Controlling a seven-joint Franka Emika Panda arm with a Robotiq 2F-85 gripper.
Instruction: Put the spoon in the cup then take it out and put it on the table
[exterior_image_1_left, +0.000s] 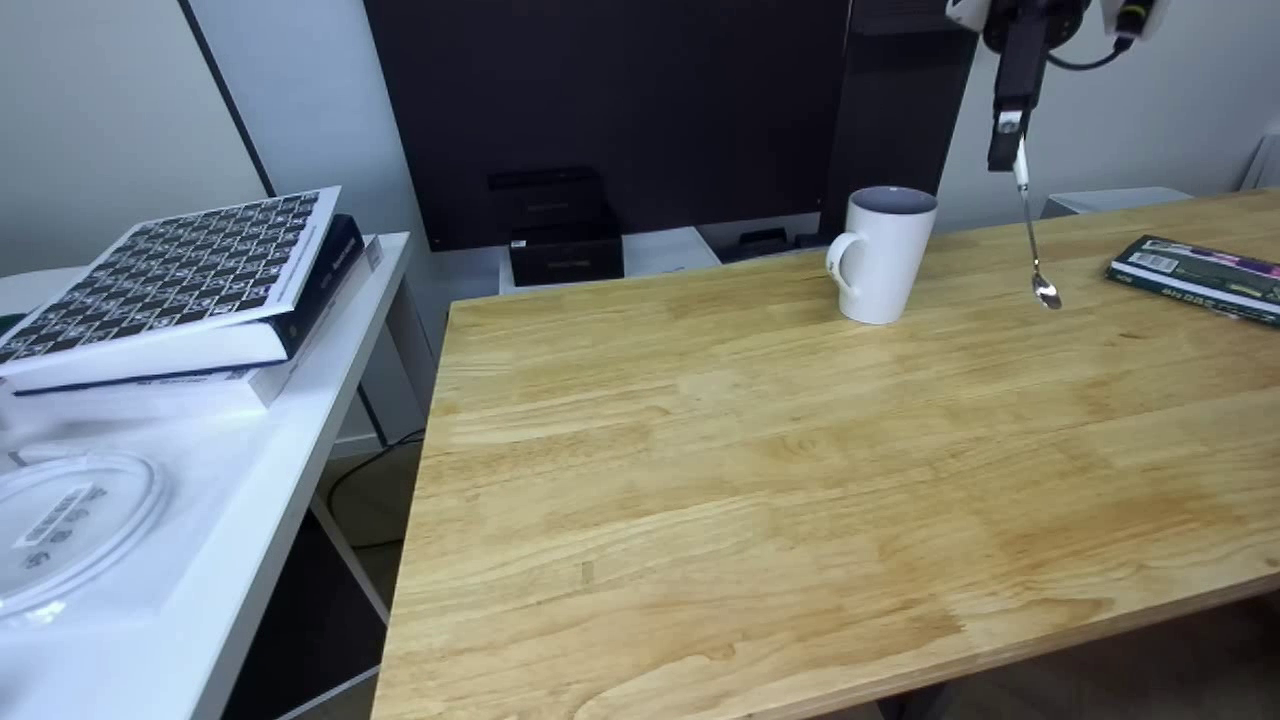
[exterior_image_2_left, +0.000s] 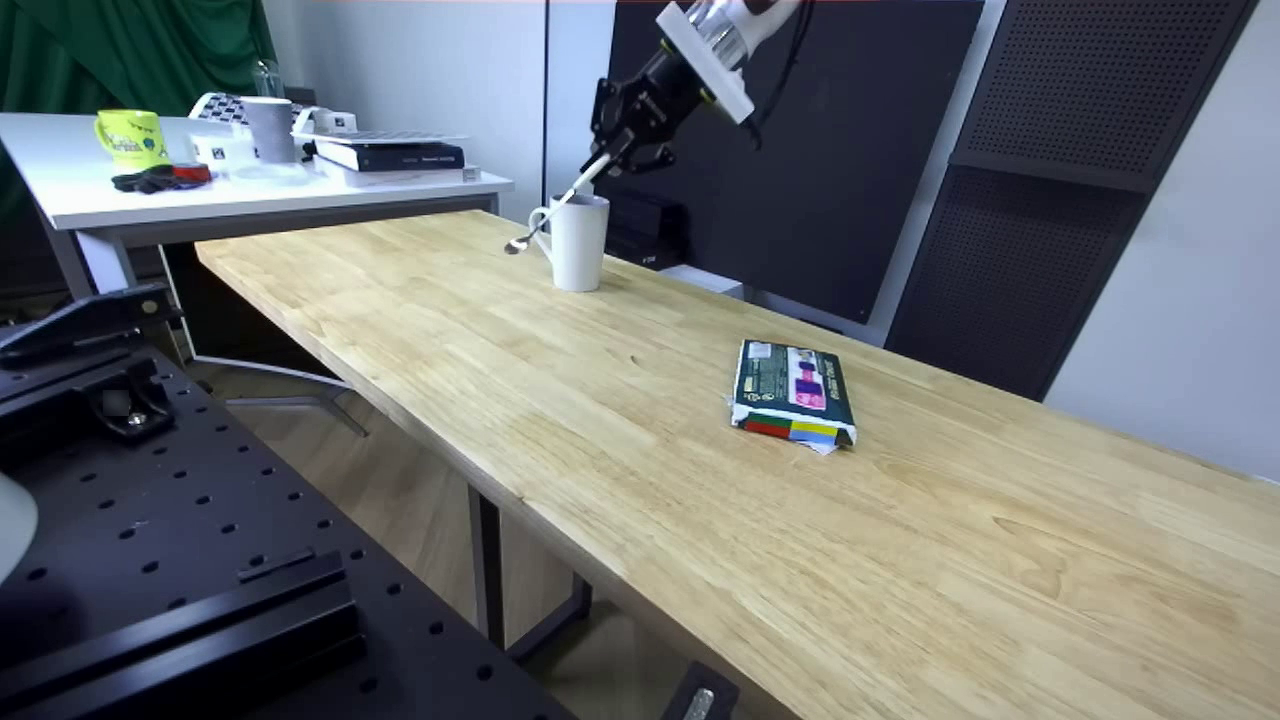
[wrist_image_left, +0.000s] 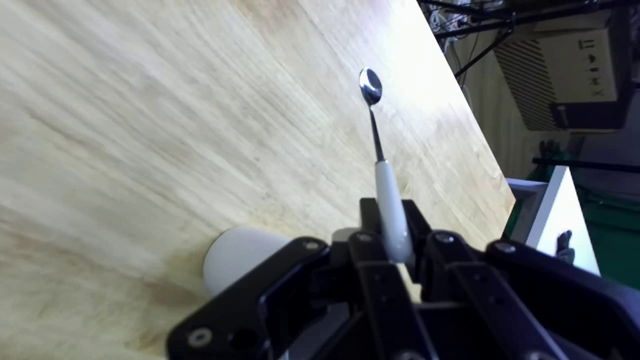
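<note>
The spoon has a white handle and a silver metal bowl. My gripper (wrist_image_left: 387, 217) is shut on the handle of the spoon (wrist_image_left: 391, 197), with the bowl pointing away from the fingers. In an exterior view, the gripper (exterior_image_1_left: 1007, 150) holds the spoon (exterior_image_1_left: 1031, 225) tilted, bowl down, above the table (exterior_image_1_left: 750, 450) and to the right of the cup. The white cup (exterior_image_1_left: 885, 265) stands upright near the table's far edge. In an exterior view, the spoon (exterior_image_2_left: 570, 195) crosses in front of the cup (exterior_image_2_left: 580, 250). In the wrist view, the cup (wrist_image_left: 240, 255) is partly hidden by the gripper.
A dark green package (exterior_image_1_left: 1200, 275) lies on the table, also seen in an exterior view (exterior_image_2_left: 798, 388). A white side table (exterior_image_1_left: 270, 470) holds stacked books (exterior_image_1_left: 180, 270), a yellow mug (exterior_image_2_left: 133, 138) and a grey cup (exterior_image_2_left: 269, 130). A dark panel (exterior_image_1_left: 620, 110) stands behind the table.
</note>
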